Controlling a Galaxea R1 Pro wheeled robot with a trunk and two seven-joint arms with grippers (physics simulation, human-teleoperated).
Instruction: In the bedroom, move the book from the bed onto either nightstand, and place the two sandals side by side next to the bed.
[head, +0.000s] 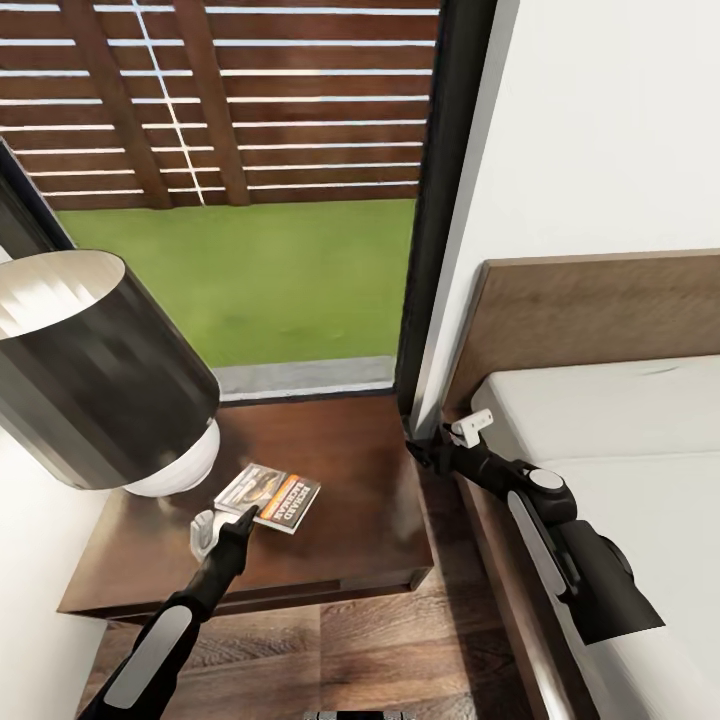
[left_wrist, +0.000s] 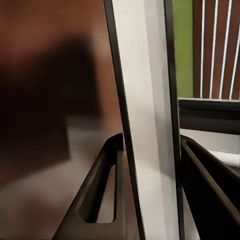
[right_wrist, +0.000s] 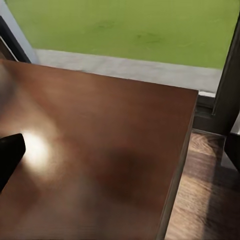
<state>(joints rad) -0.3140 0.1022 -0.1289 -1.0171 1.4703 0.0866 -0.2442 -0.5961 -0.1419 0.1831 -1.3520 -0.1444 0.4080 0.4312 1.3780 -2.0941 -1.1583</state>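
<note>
Low in the frame's left, the book (head: 268, 497) hung thin and light above the nightstand (head: 350, 520), best pinched by one edge, in the left claw (head: 222, 524), whose jaws held it.

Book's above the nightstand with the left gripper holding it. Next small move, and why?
Probably keep the left gripper closed and lower the book onto the nightstand. In the head view the book is held above the nightstand beside the lamp, well inside the edges. In the left wrist view the book's edge sits between the fingers, so it may not be released.
</note>
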